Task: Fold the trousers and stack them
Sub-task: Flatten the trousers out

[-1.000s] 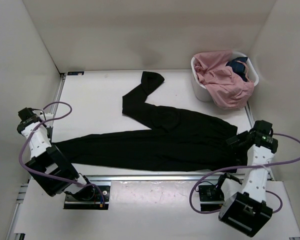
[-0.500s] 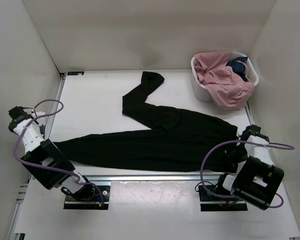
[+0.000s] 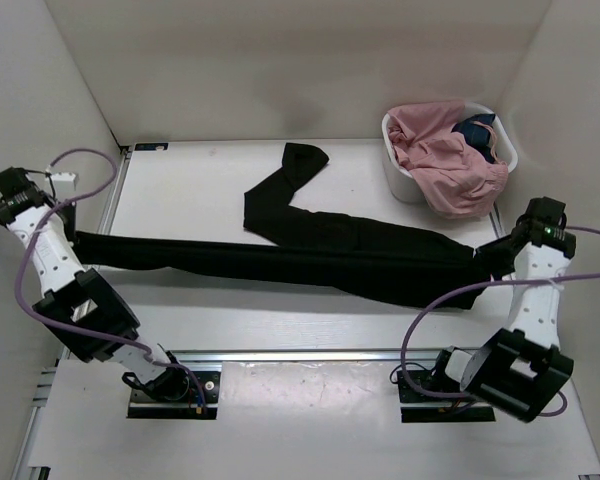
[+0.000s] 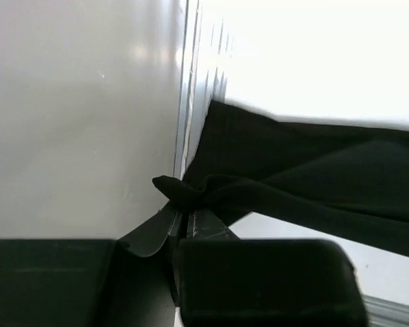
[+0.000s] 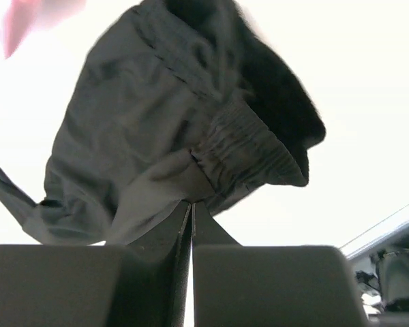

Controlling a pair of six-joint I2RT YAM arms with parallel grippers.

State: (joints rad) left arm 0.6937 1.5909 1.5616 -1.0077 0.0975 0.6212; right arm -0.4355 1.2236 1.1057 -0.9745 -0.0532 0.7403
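A pair of black trousers hangs stretched across the table between my two grippers. One leg runs left to my left gripper, which is shut on the cuff end beside the left wall. The other leg trails toward the back of the table. At the right, my right gripper is shut on the gathered waistband. In the right wrist view the fingertips pinch the cloth just below the elastic. The left wrist view has the bunched cuff sitting right on my left gripper.
A white basket stands at the back right, holding pink clothes and something dark blue. White walls close in on the left, right and back. A metal rail runs along the near edge, another along the left edge.
The right gripper has shut on the waistband. Both arms have swung outward and toward the back, pulling the trousers taut and drawing them away from the near edge.
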